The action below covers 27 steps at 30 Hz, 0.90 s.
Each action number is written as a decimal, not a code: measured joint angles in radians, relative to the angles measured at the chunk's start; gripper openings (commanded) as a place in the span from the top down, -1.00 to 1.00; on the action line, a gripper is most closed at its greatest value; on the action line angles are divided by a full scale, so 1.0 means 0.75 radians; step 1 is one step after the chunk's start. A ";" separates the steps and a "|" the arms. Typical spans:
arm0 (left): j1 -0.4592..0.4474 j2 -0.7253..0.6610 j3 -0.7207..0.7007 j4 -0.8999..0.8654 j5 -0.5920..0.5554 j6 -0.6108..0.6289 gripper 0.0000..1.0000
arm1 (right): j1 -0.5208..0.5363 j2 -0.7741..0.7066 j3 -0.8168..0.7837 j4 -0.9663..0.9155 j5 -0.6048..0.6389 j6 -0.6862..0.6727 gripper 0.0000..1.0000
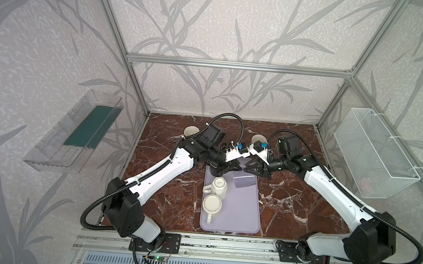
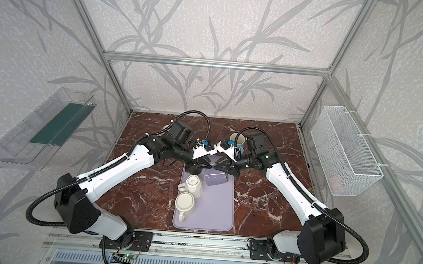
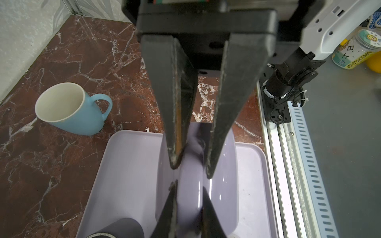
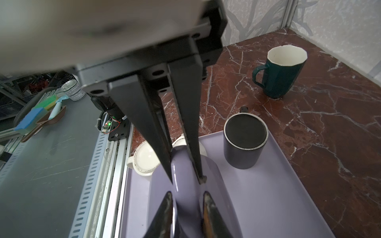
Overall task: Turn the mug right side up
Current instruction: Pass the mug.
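Note:
The lilac mug (image 1: 244, 182) lies on its side over the far end of the lilac tray (image 1: 239, 217), handle uppermost. Whether it rests on the tray I cannot tell. Both grippers meet above it, tip to tip. My left gripper (image 1: 238, 168) is shut on the handle; in the left wrist view its fingers (image 3: 188, 185) pinch the handle above the mug's body (image 3: 224, 185). My right gripper (image 1: 246, 170) comes in from the opposite side and its jaws (image 4: 187, 193) stand part open on the handle's two sides, over the mug's wall (image 4: 216, 185).
Two white mugs (image 1: 218, 187) (image 1: 212, 205) stand upside down on the tray's left half. A black mug (image 4: 245, 140) stands upside down at the tray's far left corner. A blue mug (image 3: 68, 109) and a dark green mug (image 4: 284, 74) stand upright on the marble behind.

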 measured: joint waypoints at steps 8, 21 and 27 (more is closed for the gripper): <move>0.004 0.000 0.006 -0.021 0.002 0.014 1.00 | 0.009 0.006 0.001 -0.003 -0.001 0.002 0.51; 0.019 0.038 0.066 -0.145 0.026 0.040 1.00 | 0.028 0.006 0.001 0.017 0.048 0.024 0.37; 0.019 0.047 0.058 -0.108 0.035 0.025 1.00 | 0.031 -0.009 -0.050 0.135 0.036 0.083 0.38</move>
